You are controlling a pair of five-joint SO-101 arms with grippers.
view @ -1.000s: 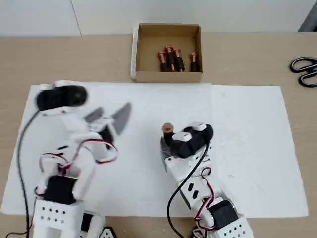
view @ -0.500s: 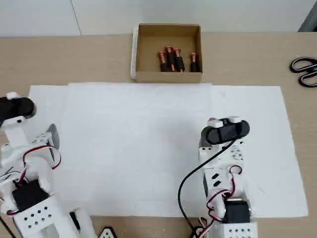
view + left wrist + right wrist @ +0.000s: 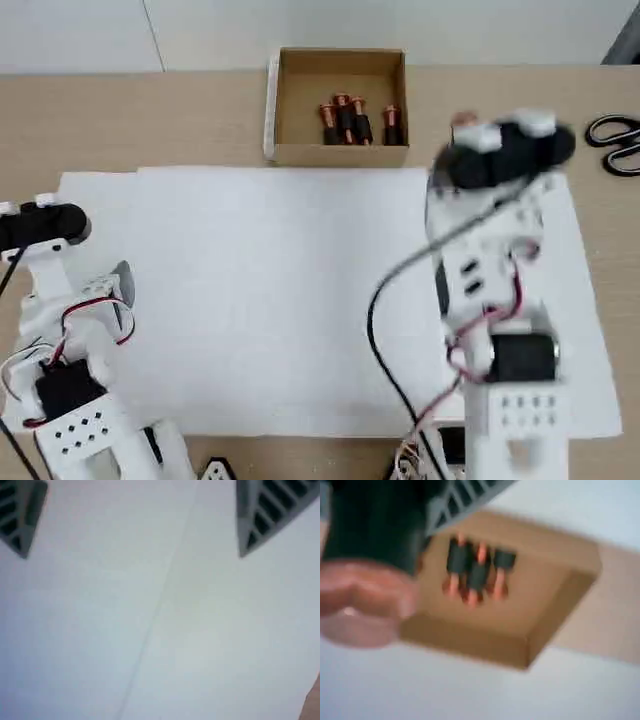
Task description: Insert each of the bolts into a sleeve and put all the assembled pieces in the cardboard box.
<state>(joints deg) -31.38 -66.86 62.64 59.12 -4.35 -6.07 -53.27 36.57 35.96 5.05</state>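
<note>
While the right arm stands tall toward 3 o'clock of the surface (image 3: pixel 150 110), the right pincer (image 3: pixel 390 510) is clamped on a black sleeve (image 3: pixel 370 535), and the rounded head of a copper bolt (image 3: pixel 360 600) shows at the sleeve's end. In the high view this held piece shows as a copper tip beside the arm's dark wrist, just off the 3 o'clock wall of the cardboard box (image 3: pixel 275 100); how high it hangs cannot be told. The box sits at 12 o'clock on the surface, touching the far edge of the white paper (image 3: pixel 280 300) that covers the middle. Four assembled pieces (image 3: pixel 357 120) lie inside it, toward its 6 o'clock wall: three close together and one a little apart at their 3 o'clock side, each a black sleeve with copper showing at the ends. The right wrist view looks down into the open box past the held sleeve. At 8 o'clock the left arm is folded low, and the left pincer (image 3: pixel 132 555) is spread wide over bare paper, with nothing between its ribbed grey fingers (image 3: pixel 260 515). A pair of scissors (image 3: pixel 615 140) lies at 2 o'clock on the surface, well apart from the box.
</note>
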